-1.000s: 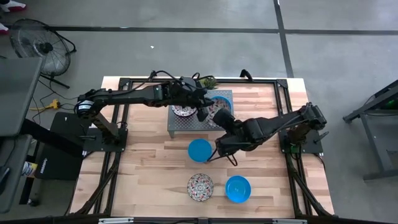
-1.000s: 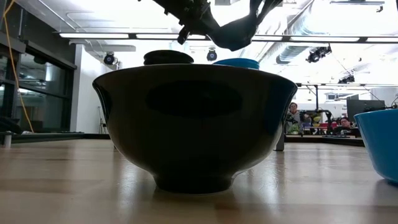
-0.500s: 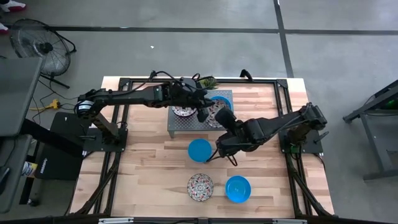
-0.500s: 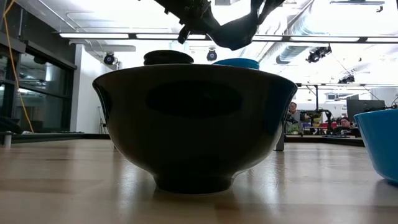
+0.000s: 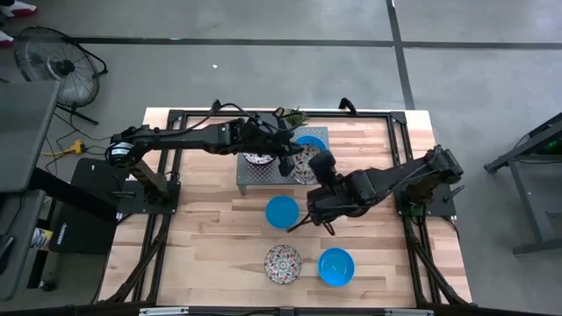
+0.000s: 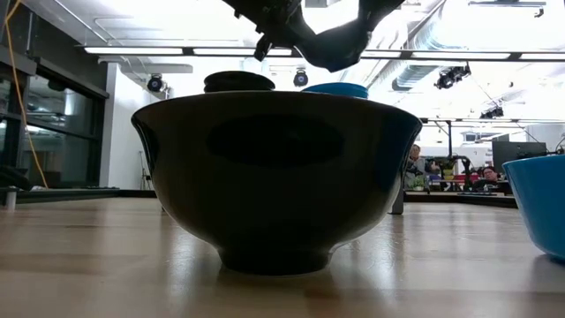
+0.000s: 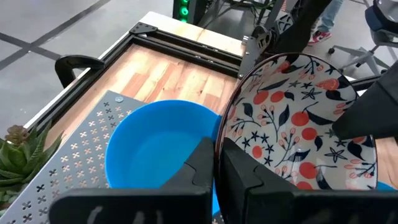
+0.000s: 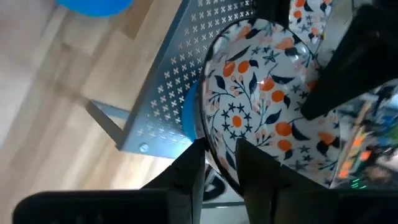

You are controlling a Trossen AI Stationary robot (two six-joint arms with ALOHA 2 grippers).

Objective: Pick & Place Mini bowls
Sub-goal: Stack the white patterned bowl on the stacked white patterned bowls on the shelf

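The wooden table (image 5: pixel 219 228) carries a perforated metal stand (image 5: pixel 250 175) at its far middle, and both dark arms meet over that stand. The left claw (image 5: pixel 286 163) reaches in from the left, its fingers pinched shut on the rim of a floral bowl (image 7: pixel 298 124), which it holds up on edge; right behind that claw on the stand sits a blue bowl (image 7: pixel 155 149), and another floral bowl (image 5: pixel 257 158) lies on the stand just to its near-left side. The right claw (image 5: pixel 318 165) has its fingers either side of the same floral bowl's rim (image 8: pixel 249 93) from the opposite side, only slightly parted; I cannot tell from here whether it truly grips or merely straddles the edge. Below both claws, on bare table, lie a blue bowl (image 5: pixel 282 211), and nearer the front edge a floral bowl (image 5: pixel 283 263) beside a blue bowl (image 5: pixel 335 266). This looks like a handover or a shared hold, and that is where trouble could come: if both claws pull in different directions the rim may slip out of one pinch and the bowl drop onto the stand or onto the blue bowl behind it. A thin-edge grip on a tilted bowl can also let it swing. The two wrists are close enough to knock together.
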